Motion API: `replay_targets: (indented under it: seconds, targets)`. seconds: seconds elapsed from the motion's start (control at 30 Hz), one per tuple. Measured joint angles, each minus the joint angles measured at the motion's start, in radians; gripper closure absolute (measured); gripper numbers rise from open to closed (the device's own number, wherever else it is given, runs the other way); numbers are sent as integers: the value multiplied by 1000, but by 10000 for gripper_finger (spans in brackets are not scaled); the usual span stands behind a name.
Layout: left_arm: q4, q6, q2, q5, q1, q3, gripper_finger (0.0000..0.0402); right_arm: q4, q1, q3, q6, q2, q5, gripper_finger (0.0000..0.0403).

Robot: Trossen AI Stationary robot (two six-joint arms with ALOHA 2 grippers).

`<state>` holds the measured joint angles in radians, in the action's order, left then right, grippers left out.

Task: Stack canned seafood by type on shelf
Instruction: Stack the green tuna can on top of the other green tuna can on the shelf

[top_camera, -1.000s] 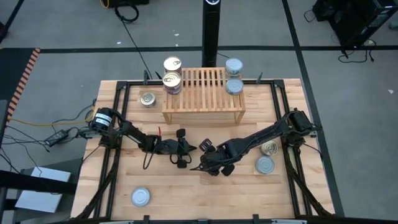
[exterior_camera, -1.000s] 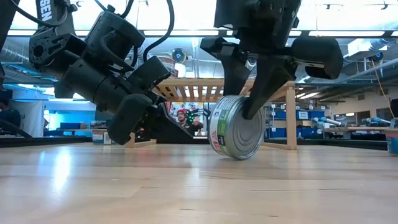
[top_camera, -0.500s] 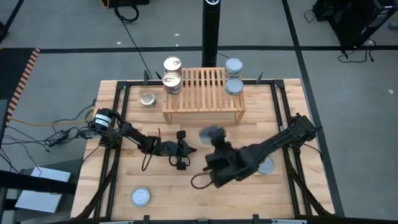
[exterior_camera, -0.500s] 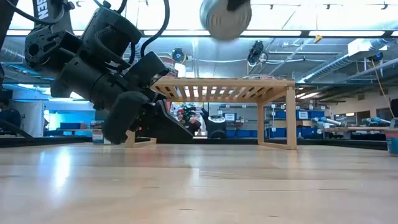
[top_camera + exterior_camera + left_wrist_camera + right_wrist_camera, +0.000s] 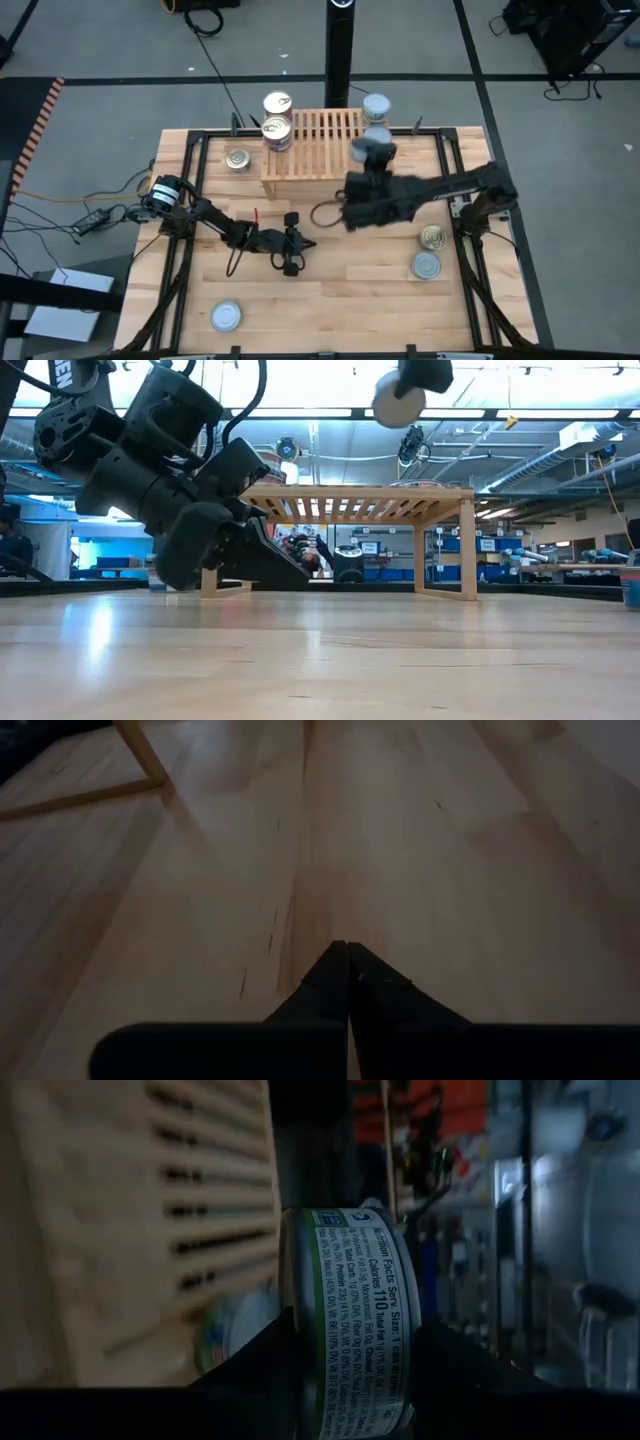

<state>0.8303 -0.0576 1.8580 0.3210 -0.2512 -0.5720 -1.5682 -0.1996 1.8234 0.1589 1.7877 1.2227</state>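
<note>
- Tins in sight from above, nine in all – four gold-lidded, five blue-silver
- Far left of the worktop (image 5: 330, 310), near its front edge: one blue-silver tin (image 5: 226, 316) lying alone, well apart from both arms
- Back left corner: one gold tin (image 5: 238, 158) on the worktop, just beside the shelf's left side board
- Left hand (image 5: 292, 241) sits low over the middle of the worktop, its fingers (image 5: 345, 982) pressed together with nothing between them; no tin is near it
- One shelf (image 5: 325, 150), a slatted light-wood rack at the back centre
- On the shelf's left end: two gold tins, the rear one (image 5: 277, 103) and the front one (image 5: 276, 130) touching; whether either tops a stack cannot be told
- Right hand (image 5: 372, 160) is raised over the right part of the shelf, gripping one blue-silver tin (image 5: 370, 151) – the wrist view shows that tin (image 5: 350, 1320) on edge, its green-banded label facing out, clamped between the two dark fingers (image 5: 250, 1370)
- In the low view the same tin (image 5: 397, 401) hangs high above the shelf top (image 5: 355, 493)
- Shelf's right end: two blue-silver tins (image 5: 376, 104), one at the rear and one in front of it, the front one partly hidden by the held tin
- Right side of the worktop, beside the right arm's base: one gold tin (image 5: 433, 237) and one blue-silver tin (image 5: 426, 265), close together
</note>
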Motion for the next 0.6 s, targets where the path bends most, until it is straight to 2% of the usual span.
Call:
replay_targets:
  seconds: [0.2, 0.4, 0.6]
  targets:
    - [-11, 5, 0, 0, 0, 0, 398, 8, 80, -181, 5, -94, -18, 251]
    - [10, 4, 0, 0, 0, 0, 398, 151, 153, -331, -148, -104, -11, 251]
    - [20, 4, 0, 0, 0, 0, 398, 199, 219, -374, -159, -104, 10, 251]
